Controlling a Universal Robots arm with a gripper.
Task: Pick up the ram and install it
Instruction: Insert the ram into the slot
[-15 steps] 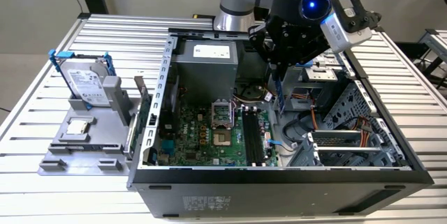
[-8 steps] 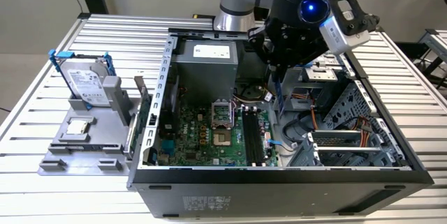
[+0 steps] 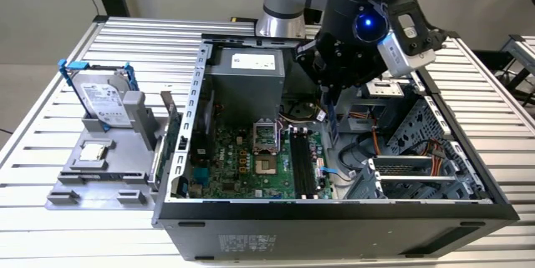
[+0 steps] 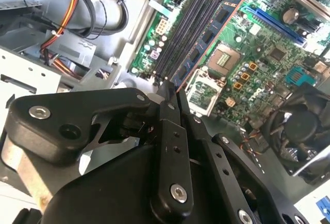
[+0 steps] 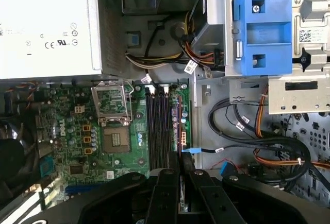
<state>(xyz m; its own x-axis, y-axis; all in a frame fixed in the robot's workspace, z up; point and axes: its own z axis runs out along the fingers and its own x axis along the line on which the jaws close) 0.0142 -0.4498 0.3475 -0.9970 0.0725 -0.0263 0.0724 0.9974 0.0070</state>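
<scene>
My gripper point(image 3: 329, 96) hangs inside the open computer case point(image 3: 334, 208), over the motherboard point(image 3: 242, 161). It is shut on the ram point(image 3: 332, 124), a narrow dark navy stick that hangs down from the fingers on edge. In the second wrist view the ram point(image 4: 206, 38) runs out from the closed fingertips point(image 4: 170, 98) above the black memory slots point(image 4: 183, 33). The stick is above and slightly to the side of the slots point(image 3: 304, 164), not touching them. In the first wrist view the slots point(image 5: 157, 126) lie just beyond the fingers point(image 5: 167, 183).
A silver hard drive in a blue frame point(image 3: 104, 96) and a small square processor chip point(image 3: 92, 151) sit on a grey holder at the exterior view's left. The power supply point(image 3: 250, 71), open processor socket point(image 3: 263, 136), cable bundles point(image 3: 368, 149) and drive cage point(image 3: 418, 168) crowd the case.
</scene>
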